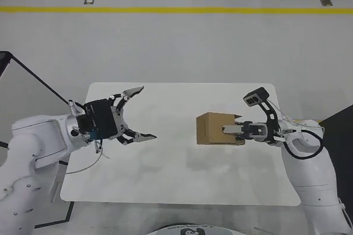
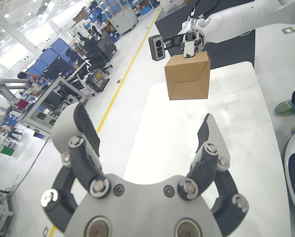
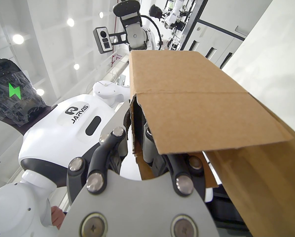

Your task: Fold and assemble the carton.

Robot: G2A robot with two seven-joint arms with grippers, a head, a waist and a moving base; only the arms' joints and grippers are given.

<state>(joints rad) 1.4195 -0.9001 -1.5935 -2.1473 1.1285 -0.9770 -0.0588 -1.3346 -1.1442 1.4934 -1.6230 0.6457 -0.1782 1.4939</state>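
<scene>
A brown carton (image 1: 214, 127) is held up above the right half of the white table (image 1: 182, 176), formed into a box shape. Its folded, interlocked end flaps face my left wrist camera, where the carton (image 2: 188, 77) shows ahead. My right gripper (image 1: 230, 130) is shut on the carton's side wall at its right edge; in the right wrist view the fingers (image 3: 120, 134) clamp a cardboard panel (image 3: 187, 104) with an open flap beside it. My left gripper (image 1: 140, 113) hovers over the table's left part, open and holding nothing, well apart from the carton; its two pads (image 2: 87, 124) spread wide.
The table's bare surface lies between the two arms. A black frame (image 1: 29, 76) stands off the table's left side and a dark mat (image 1: 347, 153) lies at the right. A person's shoes (image 2: 286, 107) show on the floor beside the table.
</scene>
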